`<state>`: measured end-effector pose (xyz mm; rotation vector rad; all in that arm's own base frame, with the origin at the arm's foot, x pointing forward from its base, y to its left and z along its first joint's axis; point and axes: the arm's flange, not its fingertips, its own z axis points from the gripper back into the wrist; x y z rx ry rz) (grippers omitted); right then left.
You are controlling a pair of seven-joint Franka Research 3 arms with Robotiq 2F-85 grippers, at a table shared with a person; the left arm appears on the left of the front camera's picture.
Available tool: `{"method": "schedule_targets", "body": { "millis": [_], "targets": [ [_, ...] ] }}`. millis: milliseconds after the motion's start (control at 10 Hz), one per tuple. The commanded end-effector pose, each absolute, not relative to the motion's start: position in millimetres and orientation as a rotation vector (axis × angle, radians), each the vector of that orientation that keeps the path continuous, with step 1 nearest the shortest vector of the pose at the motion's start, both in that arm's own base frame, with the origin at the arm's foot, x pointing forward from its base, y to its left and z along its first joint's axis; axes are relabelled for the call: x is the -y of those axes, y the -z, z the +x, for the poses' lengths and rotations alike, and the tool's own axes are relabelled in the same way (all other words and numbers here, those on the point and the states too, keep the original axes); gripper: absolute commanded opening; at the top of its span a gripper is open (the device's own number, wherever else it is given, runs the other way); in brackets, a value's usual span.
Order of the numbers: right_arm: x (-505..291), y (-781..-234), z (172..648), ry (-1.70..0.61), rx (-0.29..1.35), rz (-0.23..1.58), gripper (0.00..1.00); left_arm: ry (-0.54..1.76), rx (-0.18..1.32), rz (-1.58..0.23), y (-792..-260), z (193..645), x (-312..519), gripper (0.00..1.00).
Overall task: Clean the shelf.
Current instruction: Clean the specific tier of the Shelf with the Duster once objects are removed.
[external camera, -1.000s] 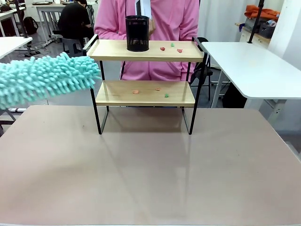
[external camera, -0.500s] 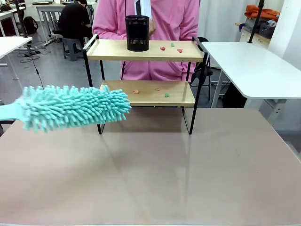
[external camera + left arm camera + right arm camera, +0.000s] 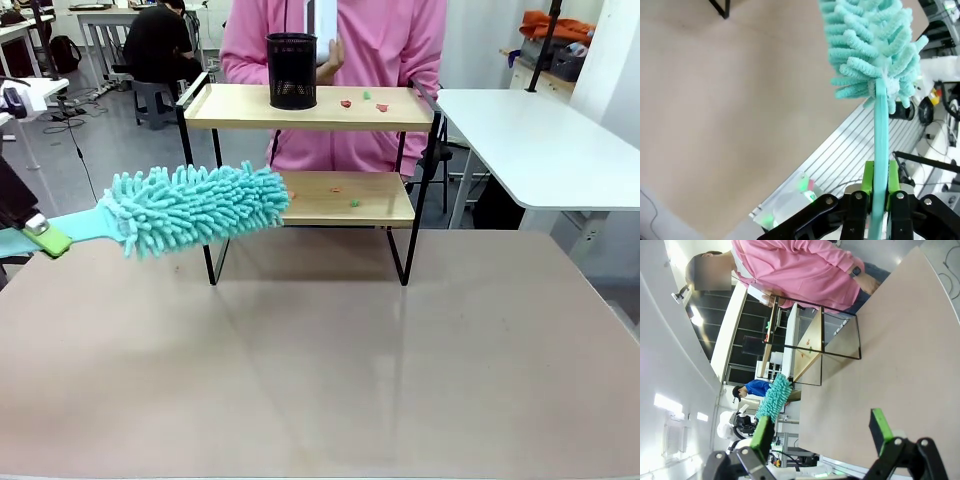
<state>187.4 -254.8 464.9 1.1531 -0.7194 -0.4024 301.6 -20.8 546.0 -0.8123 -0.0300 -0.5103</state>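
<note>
The shelf (image 3: 240, 106) stands at the far side of the worktop (image 3: 320, 360), its 4 legs on the surface and a person in pink close behind it. A black mesh cup (image 3: 292, 70) sits on the top board, and small red and green scraps (image 3: 346, 103) lie on both boards.

Your left pincer (image 3: 881, 175) is clamped on the flat handle (image 3: 881, 130) of a teal duster (image 3: 195, 208), whose fluffy head is level with the lower board at its left end (whether the fibres touch the wood, you cannot tell from here). Your right pincer (image 3: 821, 429) is spread wide and holds nothing.

Treat the shelf as stiff but probably light: 2 thin boards in a slim frame will likely slide or rock if you push sideways. If it needs steadying, take the raised side rail or a leg on the right with the free pincer, not a board edge.

The duster head is soft and will give, and its thin handle looks springy, so sweep gently and let the fibres carry the scraps. On the top board, keep away from the cup; it looks easy to tip.
</note>
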Motion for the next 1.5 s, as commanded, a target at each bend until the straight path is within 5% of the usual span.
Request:
{"method": "schedule_targets", "body": {
  "millis": [0, 500, 800, 1400],
  "targets": [
    [255.0, -466.7, 189.7, 0.382, 0.754, 1.163, 1.0, 0.54, -0.022, -0.828, -545.5, 300.7, 8.9, 0.12],
    [255.0, -466.7, 189.7, 0.382, 0.754, 1.163, 1.0, 0.548, 0.045, -0.751, -536.4, 324.7, 63.2, 0.12],
    [255.0, -466.7, 189.7, 0.382, 0.754, 1.163, 1.0, 0.376, 0.239, -0.689, -545.8, 342.9, 76.7, 0.12],
    [255.0, -466.7, 189.7, 0.382, 0.754, 1.163, 1.0, 0.244, 0.289, -0.559, -523.1, 371.9, 99.4, 0.12]
  ]
}}
